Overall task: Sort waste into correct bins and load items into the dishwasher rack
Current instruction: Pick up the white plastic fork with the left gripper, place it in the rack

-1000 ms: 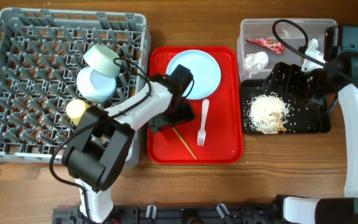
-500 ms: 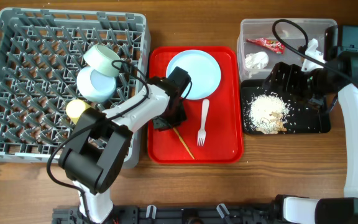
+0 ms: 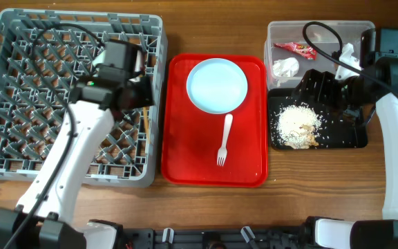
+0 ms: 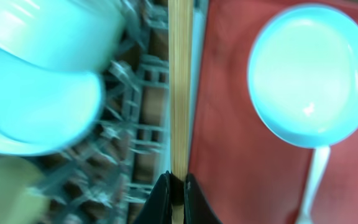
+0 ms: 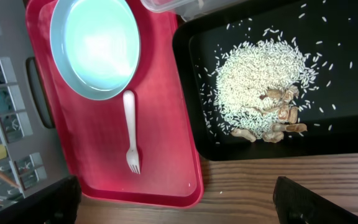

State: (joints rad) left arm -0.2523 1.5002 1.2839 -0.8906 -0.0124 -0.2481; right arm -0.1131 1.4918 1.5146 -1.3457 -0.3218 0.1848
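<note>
Even bright light; left wrist view motion-blurred.

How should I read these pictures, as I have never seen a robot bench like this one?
Two robot arms work at a table. One picture looks down from above; the other two come from cameras on each wrist. The left claw pinches a wooden chopstick over the edge of the grey dish rack. The right claw hangs open over a black tray of rice. A red tray holds a blue plate and white fork. A clear tub holds a wrapper and napkin.
</note>
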